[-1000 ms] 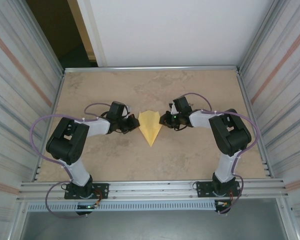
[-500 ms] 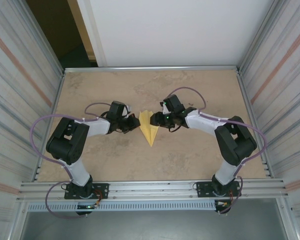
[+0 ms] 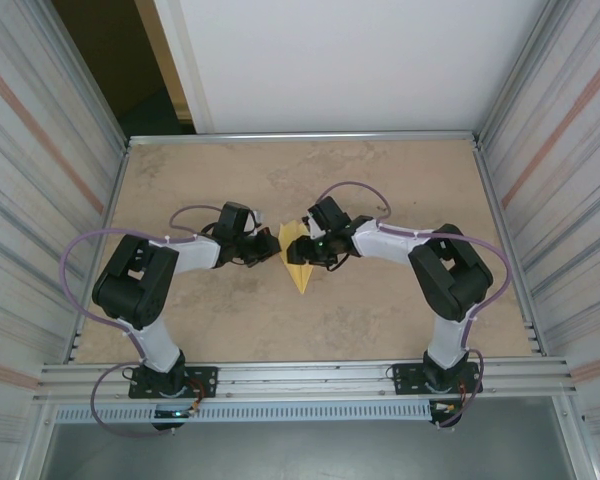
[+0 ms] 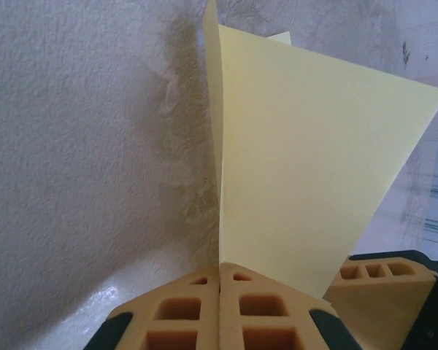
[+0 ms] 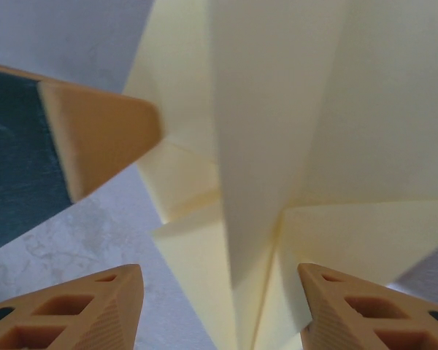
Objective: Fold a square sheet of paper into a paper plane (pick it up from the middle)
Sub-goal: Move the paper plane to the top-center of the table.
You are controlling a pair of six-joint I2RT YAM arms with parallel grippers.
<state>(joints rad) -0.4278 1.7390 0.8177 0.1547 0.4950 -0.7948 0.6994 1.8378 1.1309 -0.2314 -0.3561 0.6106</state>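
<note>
Top external, centre of frame: on the table (image 3: 380,310), left gripper (image 3: 269,250) clamps the paper plane (image 3: 300,273); right gripper (image 3: 302,250), fingers spread, straddles it.

On the tan mottled surface (image 3: 380,310) the paper plane (image 3: 299,274) lies between the two arms, its pale yellow point aimed toward the arm bases. The left end effector (image 3: 264,250) meets the plane's left edge and seems to touch it. The right end effector (image 3: 303,246) reaches in from the other side and sits over the plane's wide far part, hiding some of it. Both arms are bent at the elbow, with purple cables (image 3: 355,188) looping over them.
</note>
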